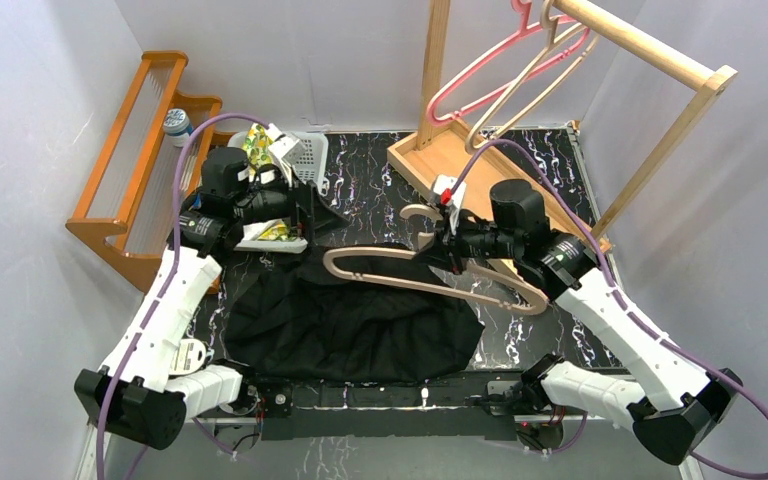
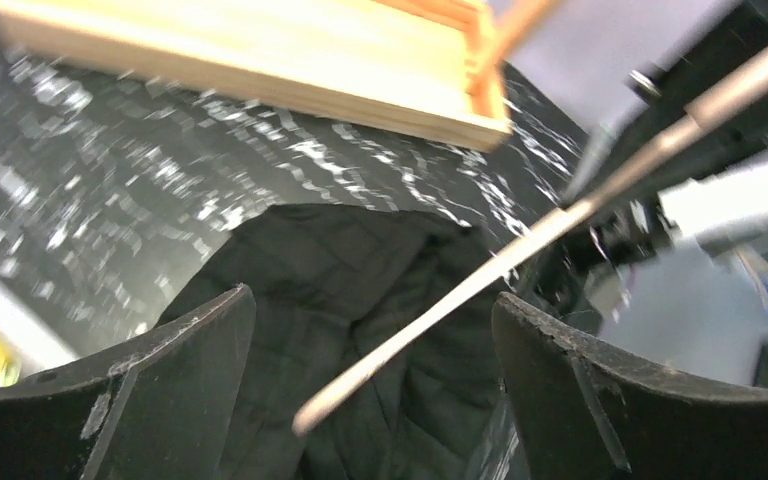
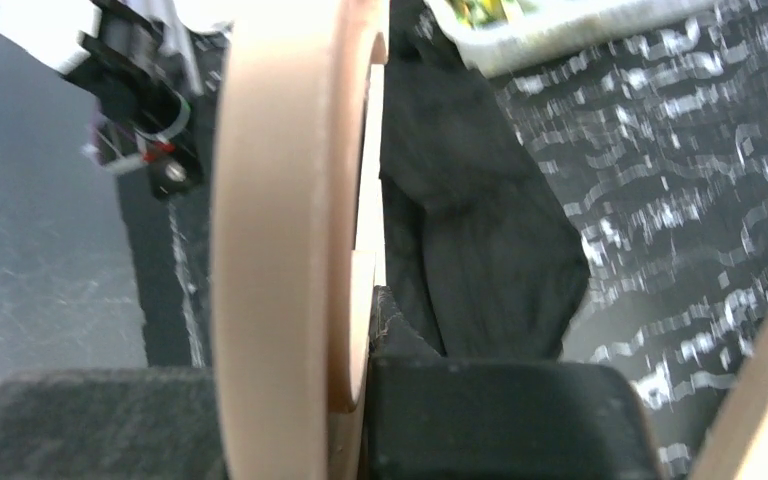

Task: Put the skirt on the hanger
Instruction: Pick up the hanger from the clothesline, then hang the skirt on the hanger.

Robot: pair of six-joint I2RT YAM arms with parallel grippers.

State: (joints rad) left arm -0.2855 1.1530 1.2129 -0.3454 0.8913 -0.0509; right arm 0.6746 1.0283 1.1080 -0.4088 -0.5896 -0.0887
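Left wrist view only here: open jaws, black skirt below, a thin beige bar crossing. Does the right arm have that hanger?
Observer: Yes. The right wrist view shows the right gripper shut on the beige hanger.
Operator: Is the skirt on it?
Observer: No. From the top, the skirt lies spread on the table, with the hanger across its far edge.
Operator: What's near my left gripper?
Observer: A white basket, just beyond it.

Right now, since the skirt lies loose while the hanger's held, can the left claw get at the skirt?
Probably yes: the left claw is open and faces the skirt. Only the hanger, gripped by the right claw, crosses in front.
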